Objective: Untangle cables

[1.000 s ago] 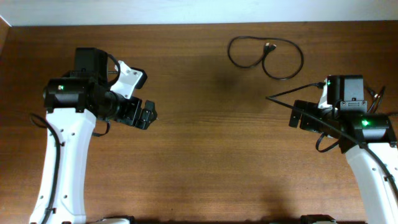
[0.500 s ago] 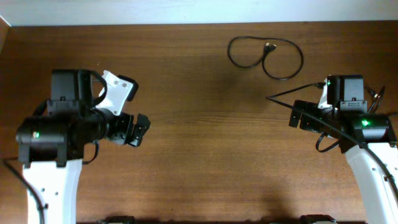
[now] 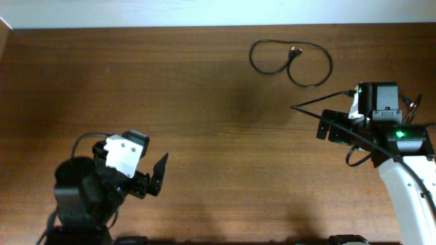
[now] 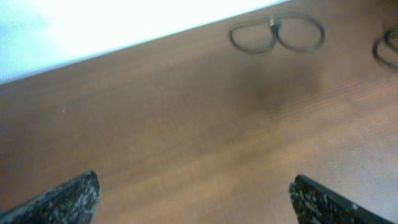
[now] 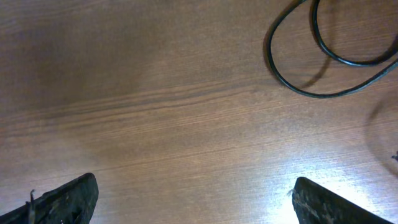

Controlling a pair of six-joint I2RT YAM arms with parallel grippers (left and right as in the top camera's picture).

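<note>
The cables (image 3: 289, 62) are thin black cords lying in two joined loops at the far right of the table, with a small metal plug end (image 3: 294, 50) where the loops meet. I cannot tell how many cords there are. They show small and far off in the left wrist view (image 4: 277, 36). In the right wrist view a black cord loop (image 5: 311, 92) lies at the top right. My left gripper (image 3: 155, 178) (image 4: 194, 186) is open and empty near the front left. My right gripper (image 3: 320, 128) (image 5: 194, 186) is open and empty, a short way in front of the loops.
The brown wooden table (image 3: 218, 136) ends at a white wall along the far edge. A thicker black cable (image 3: 313, 102) runs from my right arm out over the table. A dark loop (image 4: 385, 50) shows at the right edge of the left wrist view.
My left arm has swung back from the middle left to the front left of the table, its gripper still open. The right arm and the cables have not moved.
</note>
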